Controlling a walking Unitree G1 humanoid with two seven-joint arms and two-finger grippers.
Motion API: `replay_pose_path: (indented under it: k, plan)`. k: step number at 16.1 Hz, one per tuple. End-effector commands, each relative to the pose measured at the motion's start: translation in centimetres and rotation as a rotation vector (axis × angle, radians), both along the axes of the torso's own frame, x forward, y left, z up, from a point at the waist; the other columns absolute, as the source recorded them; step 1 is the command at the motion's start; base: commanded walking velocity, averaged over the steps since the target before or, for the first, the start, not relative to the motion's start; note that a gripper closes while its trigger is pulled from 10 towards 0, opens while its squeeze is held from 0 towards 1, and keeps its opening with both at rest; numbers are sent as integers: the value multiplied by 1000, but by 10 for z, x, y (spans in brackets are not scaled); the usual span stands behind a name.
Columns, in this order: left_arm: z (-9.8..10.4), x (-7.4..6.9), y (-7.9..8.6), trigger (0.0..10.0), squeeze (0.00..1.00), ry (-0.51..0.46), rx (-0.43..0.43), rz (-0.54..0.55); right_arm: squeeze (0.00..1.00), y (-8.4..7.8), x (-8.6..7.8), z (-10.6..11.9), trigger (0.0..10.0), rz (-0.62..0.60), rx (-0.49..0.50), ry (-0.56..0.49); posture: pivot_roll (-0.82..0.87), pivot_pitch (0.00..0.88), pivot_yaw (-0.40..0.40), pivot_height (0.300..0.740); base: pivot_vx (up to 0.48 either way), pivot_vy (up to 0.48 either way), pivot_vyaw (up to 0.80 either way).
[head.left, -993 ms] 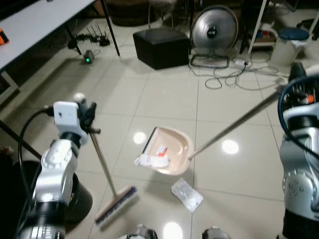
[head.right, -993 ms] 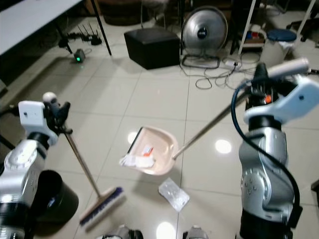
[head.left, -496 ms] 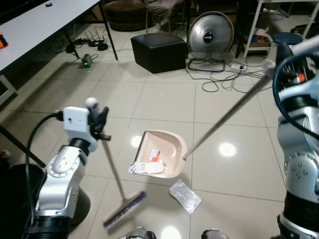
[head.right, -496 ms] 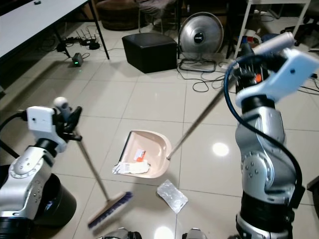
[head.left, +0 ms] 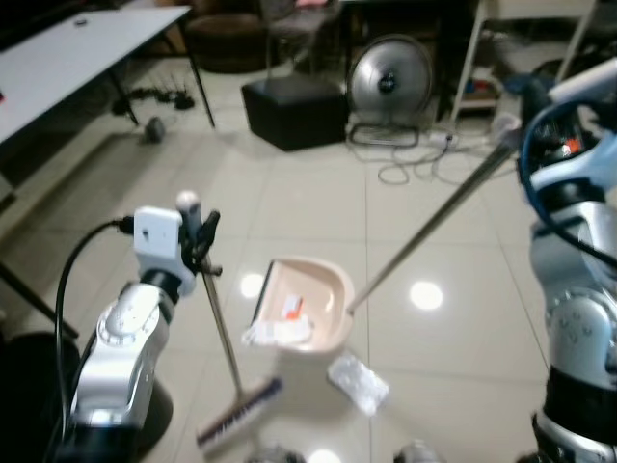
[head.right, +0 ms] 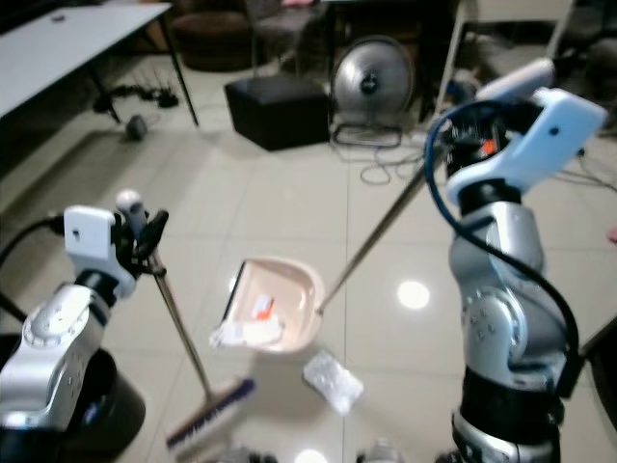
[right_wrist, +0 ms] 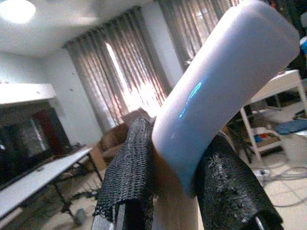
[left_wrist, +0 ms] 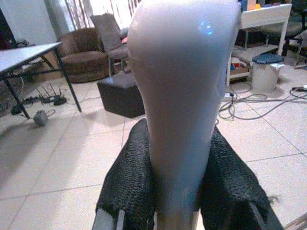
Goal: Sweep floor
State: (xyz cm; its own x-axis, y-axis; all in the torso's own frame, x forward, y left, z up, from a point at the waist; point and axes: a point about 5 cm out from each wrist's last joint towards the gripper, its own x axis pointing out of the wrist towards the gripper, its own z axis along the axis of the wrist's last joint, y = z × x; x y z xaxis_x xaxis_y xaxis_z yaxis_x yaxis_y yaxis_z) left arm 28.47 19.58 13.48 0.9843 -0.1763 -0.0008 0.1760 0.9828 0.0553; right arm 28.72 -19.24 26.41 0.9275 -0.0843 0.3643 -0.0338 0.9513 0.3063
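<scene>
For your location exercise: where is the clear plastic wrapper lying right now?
The clear plastic wrapper lies on the tiled floor, just right of and nearer the robot than the beige dustpan.

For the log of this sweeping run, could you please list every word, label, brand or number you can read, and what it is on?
No text can be read.
Fan: dark badge at its centre, too blurred to read.
Scrap in the dustpan: orange printed patch, too small and blurred to read.
Clear packet on the floor: no legible print.
</scene>
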Motion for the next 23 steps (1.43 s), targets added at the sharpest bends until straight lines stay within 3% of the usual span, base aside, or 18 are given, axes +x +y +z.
replay_pose_path:
  k: [1, 8, 11, 14, 17, 23]
  plan:
    - [11, -1, -1, 10000, 0, -41, 27, -18, 0, 4, -3, 13, 10000, 23, 11, -58, -82, 0, 133, 740, 0, 458, 0]
    - [10, -2, 3, 10000, 0, -42, 46, 0, 0, 0, -1, 19, 10000, 11, 42, -69, -73, 0, 84, 740, 0, 454, 0]
    - [8, -10, 1, 10000, 0, -43, 44, -6, 0, 1, 4, 21, 10000, 29, 57, -68, -61, 0, 64, 740, 0, 453, 0]
    - [9, -14, 3, 10000, 0, -47, 99, -1, 0, 2, 7, 21, 10000, 39, 72, -72, -52, 0, 65, 740, 0, -320, 0]
    - [8, -13, 4, 10000, 0, -48, 81, 15, 0, -1, 7, 19, 10000, 32, 73, -68, -49, 0, 69, 740, 0, -442, 0]
    - [13, -10, 4, 10000, 0, -53, 40, 17, 0, -11, 9, 19, 10000, -3, 81, -80, -41, 0, 86, 740, 0, 0, 0]
